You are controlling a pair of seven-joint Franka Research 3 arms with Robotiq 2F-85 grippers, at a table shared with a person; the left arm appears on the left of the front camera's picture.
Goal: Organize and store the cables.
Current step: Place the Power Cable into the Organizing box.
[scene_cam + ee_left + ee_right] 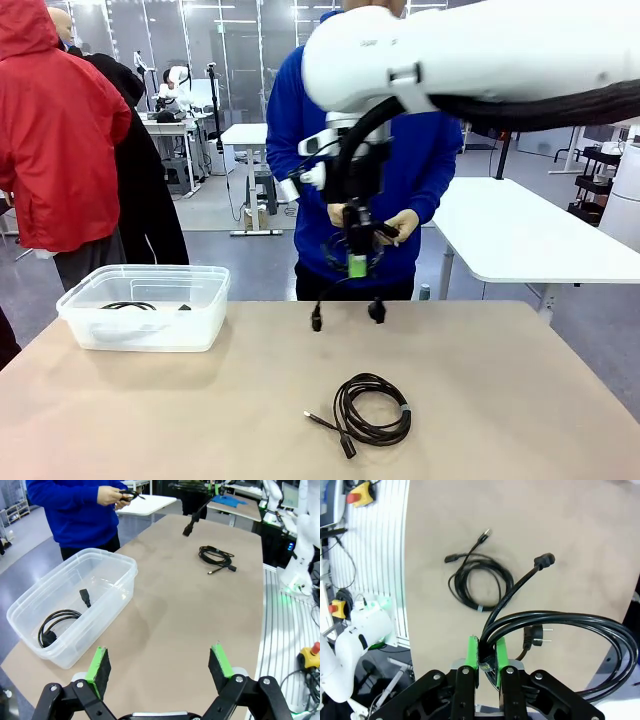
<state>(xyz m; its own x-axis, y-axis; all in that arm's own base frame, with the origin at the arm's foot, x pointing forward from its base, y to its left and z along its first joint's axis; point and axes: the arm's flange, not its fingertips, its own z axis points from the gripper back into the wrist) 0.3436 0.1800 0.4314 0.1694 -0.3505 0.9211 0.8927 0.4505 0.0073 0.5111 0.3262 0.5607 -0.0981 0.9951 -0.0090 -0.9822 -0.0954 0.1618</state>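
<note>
Right gripper [487,652]: jaws pinched tight on a thick coiled cable [560,622], held clear above the counter [500,400]. Its two plugs hang below the gripper. Second cable [372,410]: coiled flat on the counter, beneath that gripper, robot side. Left gripper [159,660]: jaws spread wide, nothing between them. Bin [120,562] ahead-left of it, with a third cable [57,622] inside. Person's hand [402,225] just behind the right gripper, holding a black cord [129,495].

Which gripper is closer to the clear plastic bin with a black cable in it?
Left. The open left gripper hovers close beside the clear plastic bin. The right gripper hangs over mid-table, well aside of it, shut on a thick black coiled cable.
</note>
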